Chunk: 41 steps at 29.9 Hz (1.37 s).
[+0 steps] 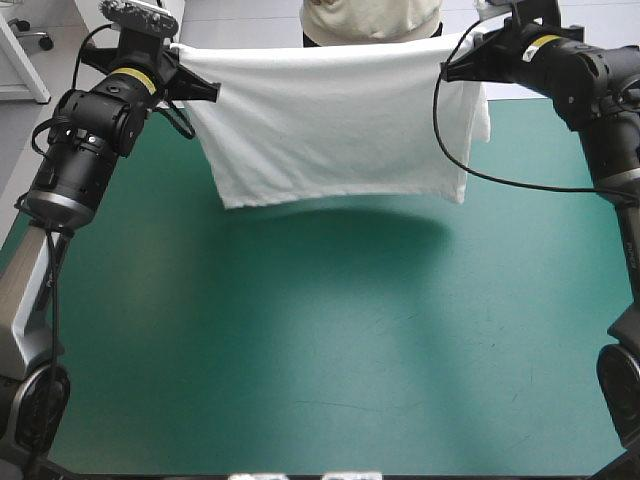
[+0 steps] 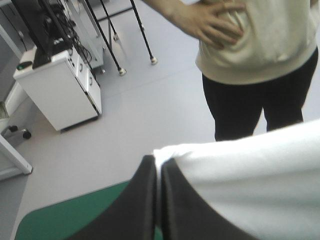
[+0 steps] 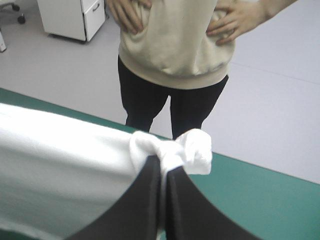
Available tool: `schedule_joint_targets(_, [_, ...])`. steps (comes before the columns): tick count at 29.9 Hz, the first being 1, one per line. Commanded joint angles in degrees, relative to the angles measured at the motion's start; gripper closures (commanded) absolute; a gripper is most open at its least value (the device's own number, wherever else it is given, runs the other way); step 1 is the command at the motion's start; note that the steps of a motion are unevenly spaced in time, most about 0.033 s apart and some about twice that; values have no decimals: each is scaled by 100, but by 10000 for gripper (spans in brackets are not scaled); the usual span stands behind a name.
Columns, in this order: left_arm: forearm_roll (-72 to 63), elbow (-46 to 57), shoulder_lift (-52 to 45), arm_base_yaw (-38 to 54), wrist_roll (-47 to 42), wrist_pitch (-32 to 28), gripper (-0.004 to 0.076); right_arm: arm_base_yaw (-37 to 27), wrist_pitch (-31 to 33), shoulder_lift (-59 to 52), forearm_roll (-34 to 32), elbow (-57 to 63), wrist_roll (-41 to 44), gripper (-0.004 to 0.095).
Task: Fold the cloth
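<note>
Left gripper (image 2: 157, 161): two broad black curved fingers pressed almost fully together, clamped on one top corner of the white short-sleeved fabric T-shirt (image 2: 250, 180); a thin line of white cloth shows between them.
Left gripper, high view (image 1: 205, 88): raised over the far left part of the desk (image 1: 330, 360), a flat top under a smooth teal-green cover; it points forward toward the far edge of the desk.
Right gripper (image 3: 163, 162): black fingers likewise all but closed, pinching the opposite top corner of the T-shirt (image 3: 60, 165).
Right gripper, high view (image 1: 448, 70): raised over the far right part of the desk, about level with the left gripper and well apart from it.
Cloth bunch (image 3: 196, 149): small crumpled knot of white fabric sticking out just ahead of the right gripper's fingertips.
T-shirt position (image 1: 330, 120): lifted and stretched as a sheet between the two grippers; the top edge runs nearly straight from one to the other, and the rest hangs below them.
Loose flap (image 1: 482, 115): narrow strip of the T-shirt hanging on the outer side of the right gripper.
Lower hem (image 1: 340, 195): slightly bowed, beneath both grippers; it hangs clear of the cover.
Shadow (image 1: 340, 225): soft dark band on the teal-green cover under the hanging sheet.
</note>
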Motion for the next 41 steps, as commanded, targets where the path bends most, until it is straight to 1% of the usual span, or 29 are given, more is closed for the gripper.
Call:
schedule_joint_targets(1, [307, -455, -60, -4, -288, -614, 733, -83, -191, -19, -50, -473, -32, 925])
schedule_joint_targets(2, [246, -441, -3, -4, -288, -572, 733, -83, -44, 38, -50, -473, -62, 925])
schedule_joint_targets(4, [126, -406, 67, -4, -288, -280, 733, -83, 316, 173, -19, -473, -97, 925])
schedule_joint_targets(5, [28, -396, 121, -4, -288, -15, 733, -83, 546, 265, 38, -447, -153, 925])
schedule_joint_targets(7, [-95, -278, 238, -4, -288, 466, 733, -83, 746, 399, 287, -232, -388, 925])
schedule_joint_targets(11, [-340, 447, 331, -4, -259, 698, 733, -83, 734, 433, 880, 711, -676, 925])
schedule_joint_targets(14, [-514, 1072, 309, -4, -248, 812, 733, -83, 765, 406, 1170, 1419, -874, 925])
schedule_joint_targets(17, [-898, 1516, 308, -4, 58, 1142, 733, -83, 808, 282, 1489, 2124, -1119, 924])
schedule_joint_targets(21, [-1283, 1911, 193, -4, 476, 1546, 733, -83, 886, -63, 1503, 2902, -1161, 925])
schedule_joint_targets(23, [-1392, 2032, 116, -4, 675, 1847, 733, -83, 917, -306, 1410, 3315, -1191, 925])
schedule_joint_targets(25, [-1368, 2151, 40, -4, 867, 2271, 733, -83, 906, -601, 1415, 3797, -1205, 925])
schedule_joint_targets(28, [-1337, 2440, -138, -4, 1053, 2689, 733, -83, 880, -1006, 1415, 4486, -1205, 925])
schedule_joint_targets(32, [-1511, 3017, -552, -4, 1069, 2772, 733, -83, 753, -1484, 1435, 5308, -1205, 925])
schedule_joint_targets(36, [-2060, 3614, -1035, -4, 1148, 2785, 733, -83, 784, -1799, 1435, 5859, -1108, 925])
schedule_joint_targets(41, [-2919, 4377, -1494, -4, 1665, 2765, 733, -83, 819, -2210, 1435, 6423, -976, 925])
